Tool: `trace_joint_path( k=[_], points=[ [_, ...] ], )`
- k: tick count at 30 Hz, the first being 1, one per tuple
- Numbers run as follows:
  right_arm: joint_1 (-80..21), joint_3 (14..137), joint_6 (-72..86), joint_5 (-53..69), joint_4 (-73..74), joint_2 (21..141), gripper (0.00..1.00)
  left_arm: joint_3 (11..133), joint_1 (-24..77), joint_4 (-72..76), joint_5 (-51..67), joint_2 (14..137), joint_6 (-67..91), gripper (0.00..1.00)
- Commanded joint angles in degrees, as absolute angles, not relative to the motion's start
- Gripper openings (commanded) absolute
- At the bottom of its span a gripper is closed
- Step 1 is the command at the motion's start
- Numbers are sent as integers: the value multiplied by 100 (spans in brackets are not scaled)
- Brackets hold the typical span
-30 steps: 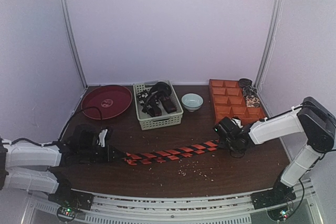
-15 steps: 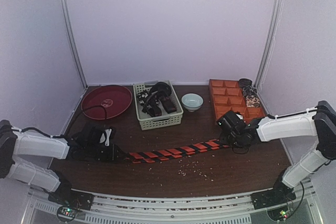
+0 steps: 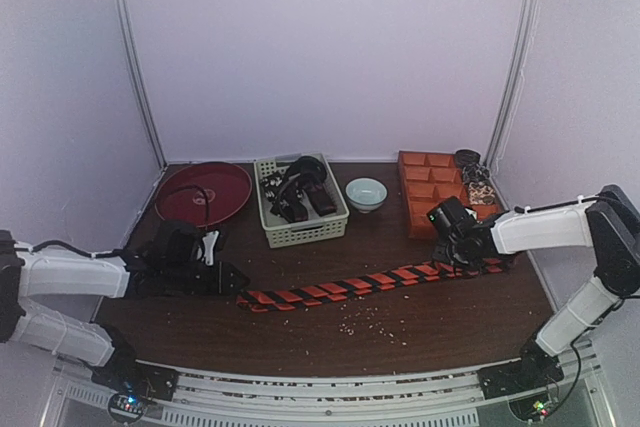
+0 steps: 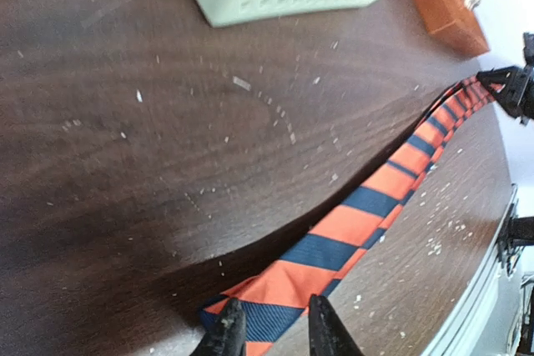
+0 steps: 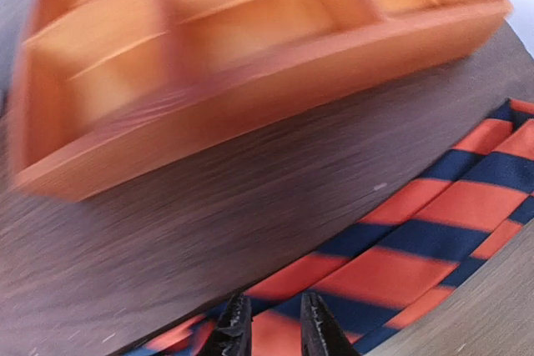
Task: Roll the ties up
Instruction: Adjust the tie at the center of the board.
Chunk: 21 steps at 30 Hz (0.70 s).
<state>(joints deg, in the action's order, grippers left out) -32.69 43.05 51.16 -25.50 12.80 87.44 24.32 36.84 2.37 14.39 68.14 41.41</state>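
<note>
The striped tie (image 3: pixel 345 285) lay stretched flat across the middle of the table (image 3: pixel 450 319), running from near the left edge toward the right edge. The left gripper (image 4: pixel 271 335) was open at its left end, fingers apart. The right gripper (image 5: pixel 271 327) was open over the cloth, short of the other end, just in front of the orange tray (image 5: pixel 209 47) at the back right corner. A basket (image 3: pixel 305 236) holding dark objects (image 3: pixel 298 189) stood by the back edge, between a red plate (image 3: pixel 203 192) and a pale bowl (image 3: pixel 366 193). Pale crumbs (image 3: pixel 365 322) dotted the wood toward the front edge
</note>
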Motion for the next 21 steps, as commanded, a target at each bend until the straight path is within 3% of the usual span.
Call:
trace_joint_path(
  k=[1, 7, 21],
  points=[
    [-2682, 3964, 4925, -2342, 1036, 8918, 22, 2568, 3772, 798, 1726, 7466, 4024, 26],
    [-1980, 3650, 4919, -2002, 737, 9044, 21, 2480, 3936, 881, 1595, 7640, 4116, 26],
    [-1745, 3596, 4956, -1743, 692, 8763, 16, 2812, 4139, 418, 1444, 7103, 4169, 30]
  ],
)
